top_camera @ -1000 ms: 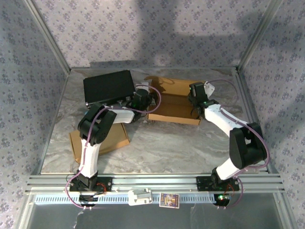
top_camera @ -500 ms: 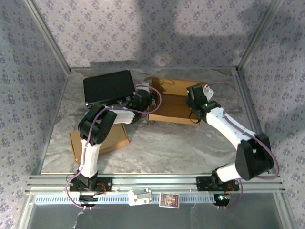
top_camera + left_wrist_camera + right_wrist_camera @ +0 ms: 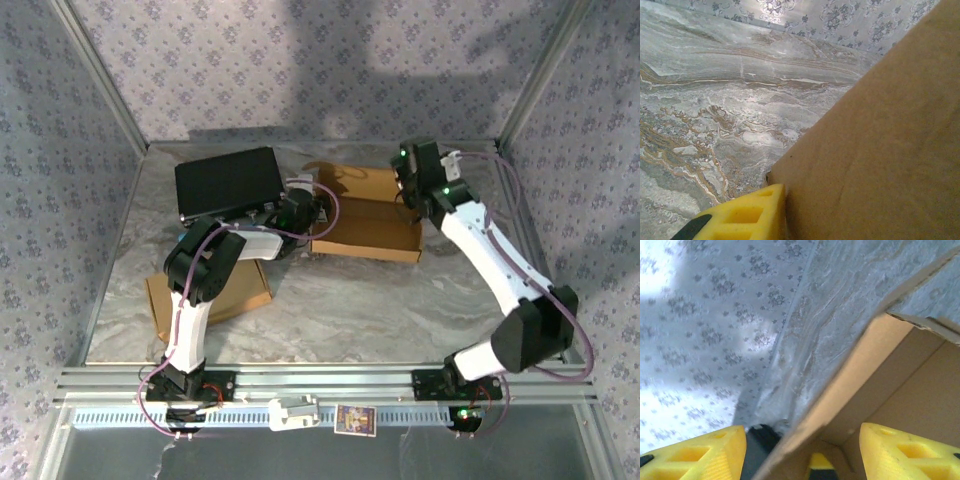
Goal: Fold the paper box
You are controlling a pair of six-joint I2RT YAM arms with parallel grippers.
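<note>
Grippers meet the brown open-topped cardboard box (image 3: pixel 365 228) from both ends in the top view: the left gripper (image 3: pixel 302 210) at its left wall, the right gripper (image 3: pixel 413 192) at its far right corner. The box sits mid-table, towards the back. Counted: two arms, one black flat case (image 3: pixel 228 182), one flat brown cardboard sheet (image 3: pixel 215 292) under the left arm.

Left wrist view: one yellow finger pad (image 3: pixel 742 219) touches the box wall — whether it clamps, I cannot tell.

Right wrist view: two yellow fingers (image 3: pixel 700 455) spread wide — jaws open, with the wall's edge between them.
</note>
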